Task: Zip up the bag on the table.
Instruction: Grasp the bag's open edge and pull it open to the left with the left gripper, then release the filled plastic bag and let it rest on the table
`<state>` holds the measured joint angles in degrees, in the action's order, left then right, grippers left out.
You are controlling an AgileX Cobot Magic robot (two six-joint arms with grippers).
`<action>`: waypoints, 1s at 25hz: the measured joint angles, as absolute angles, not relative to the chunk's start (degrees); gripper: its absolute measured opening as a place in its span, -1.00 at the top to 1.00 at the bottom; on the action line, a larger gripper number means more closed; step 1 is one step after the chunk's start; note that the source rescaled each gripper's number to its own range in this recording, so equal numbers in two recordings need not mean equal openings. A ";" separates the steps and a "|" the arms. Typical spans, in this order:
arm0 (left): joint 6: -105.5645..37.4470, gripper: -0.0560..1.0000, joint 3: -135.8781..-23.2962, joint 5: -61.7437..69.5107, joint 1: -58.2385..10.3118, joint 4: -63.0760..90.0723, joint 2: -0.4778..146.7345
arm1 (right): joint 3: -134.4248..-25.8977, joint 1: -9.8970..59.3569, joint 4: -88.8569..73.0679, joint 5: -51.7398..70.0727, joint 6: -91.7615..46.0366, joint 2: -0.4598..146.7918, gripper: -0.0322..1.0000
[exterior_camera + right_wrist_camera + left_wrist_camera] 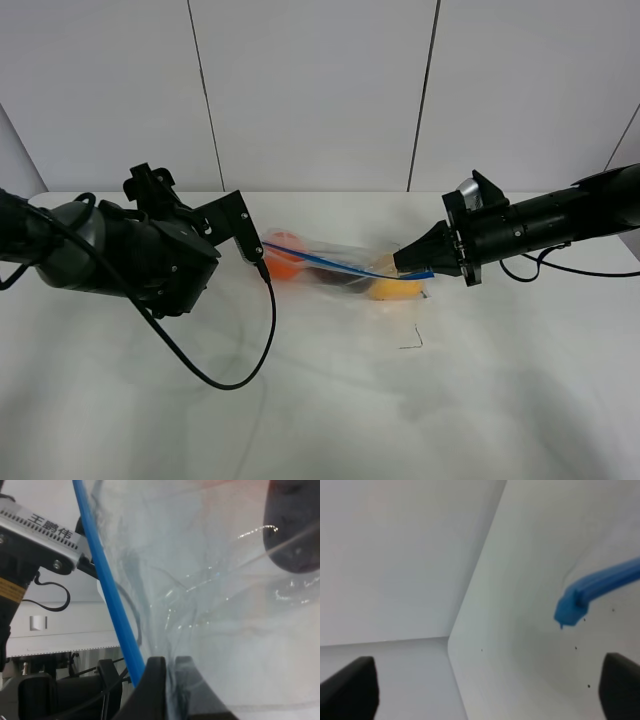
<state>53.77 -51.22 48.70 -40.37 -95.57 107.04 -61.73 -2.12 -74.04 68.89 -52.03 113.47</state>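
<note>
1. While the bag (350, 278) lies on the white surface (330, 400) roughly midway between the two arms, its blue zipper strip (330, 261) stretches from near one arm's tip to the other.
2. Right fingers (152, 680): squeezed together and pinching the clear plastic at the bag's end, right beside the strip.
3. Left fingers (355, 687): spread wide apart, gripping nothing. In the left wrist view the strip's loose end sits between them, clear of both.
4. Inside the bag there's something orange (283, 262) at the left arm's end, something yellow (395, 290) by the right fingers, and a dark purple lump (295, 525).
</note>
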 joint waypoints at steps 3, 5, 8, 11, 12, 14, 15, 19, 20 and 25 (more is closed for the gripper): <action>53.77 -0.94 -51.22 48.86 -40.37 -95.08 107.04 | -61.73 -2.12 -74.04 68.89 -52.03 113.47 0.94; 53.77 -0.95 -51.22 49.11 -40.37 -93.32 107.02 | -61.73 -2.12 -74.04 68.89 -52.26 113.47 0.94; 52.48 -0.95 -51.22 48.06 -40.18 -88.10 106.04 | -61.73 -2.12 -74.04 68.89 -52.52 113.47 0.94; 49.61 -0.95 -51.22 44.97 -38.76 -83.26 103.05 | -61.73 -2.12 -74.04 68.89 -52.63 113.47 0.94; 48.90 -0.95 -51.22 43.91 -37.92 -81.79 101.81 | -61.73 -2.12 -73.98 68.89 -52.63 113.47 0.94; 48.16 -0.95 -51.22 41.77 -35.01 -78.55 99.35 | -61.73 -2.12 -73.93 68.89 -52.63 113.47 0.94; 47.42 -0.95 -51.22 40.69 -33.48 -76.30 97.95 | -61.73 -2.12 -73.93 68.89 -52.65 113.47 0.94; 38.36 -0.95 -51.82 36.93 -25.29 -62.18 93.09 | -61.73 -2.12 -73.86 68.89 -52.83 113.47 0.94; 34.95 -0.95 -52.49 36.67 -23.11 -56.56 92.20 | -61.73 -2.12 -73.86 68.89 -52.83 113.47 0.94; 11.25 -0.95 -59.37 37.95 -13.66 -29.37 90.28 | -61.73 -2.12 -73.86 68.89 -52.83 113.47 0.94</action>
